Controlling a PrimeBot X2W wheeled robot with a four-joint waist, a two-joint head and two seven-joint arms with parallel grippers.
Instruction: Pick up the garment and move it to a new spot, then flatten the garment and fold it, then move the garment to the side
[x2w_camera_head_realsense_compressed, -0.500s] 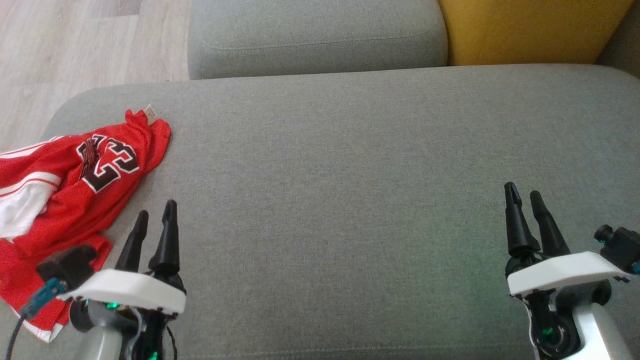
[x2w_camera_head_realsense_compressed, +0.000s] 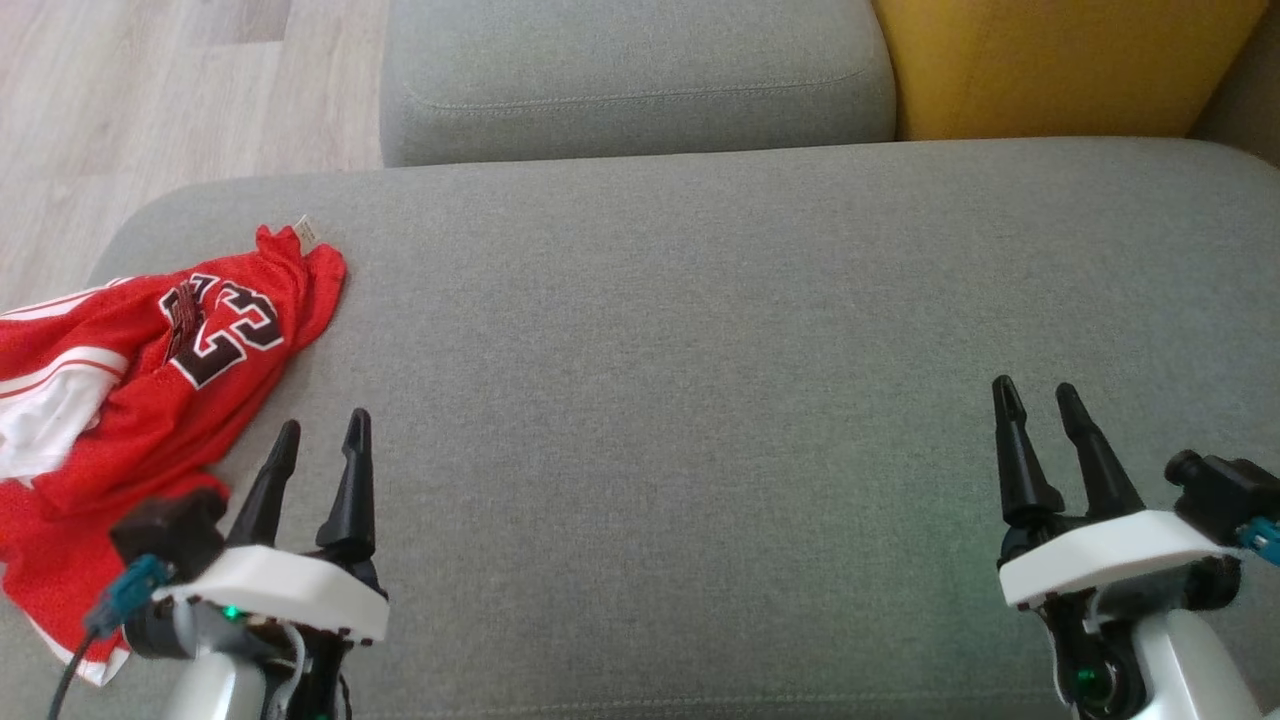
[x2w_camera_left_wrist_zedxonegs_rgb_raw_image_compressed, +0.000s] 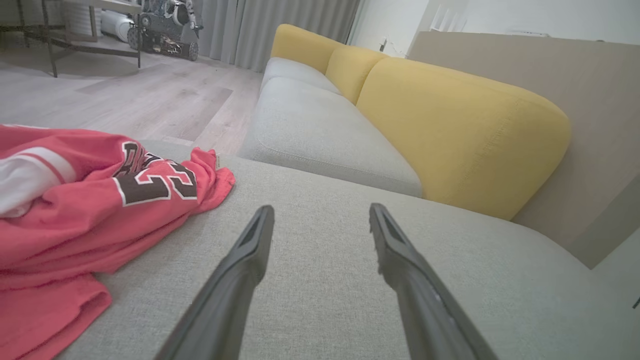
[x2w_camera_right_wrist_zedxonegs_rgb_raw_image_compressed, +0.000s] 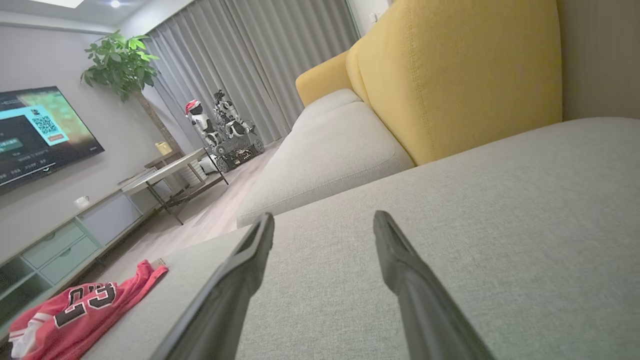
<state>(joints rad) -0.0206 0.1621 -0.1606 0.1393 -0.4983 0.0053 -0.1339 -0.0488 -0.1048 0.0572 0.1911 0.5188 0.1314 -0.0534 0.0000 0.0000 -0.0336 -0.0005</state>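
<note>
A red jersey (x2w_camera_head_realsense_compressed: 150, 400) (white-trimmed) is heaped at the left edge of the sofa (x2w_camera_head_realsense_compressed: 650, 400). The left pincer (x2w_camera_head_realsense_compressed: 324, 420) and right pincer (x2w_camera_head_realsense_compressed: 1033, 385) are held spread wide, empty.

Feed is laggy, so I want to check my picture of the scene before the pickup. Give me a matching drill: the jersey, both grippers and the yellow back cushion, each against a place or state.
Column one
1. red jersey
2. left gripper
3. right gripper
4. yellow back cushion

Column two
A. open, over bare fabric, far from the jersey
B. upright behind the seat, upper right of the head view
C. crumpled at the left end of the grey seat cushion
D. open, close beside the jersey

Pairs: 1-C, 2-D, 3-A, 4-B
</note>
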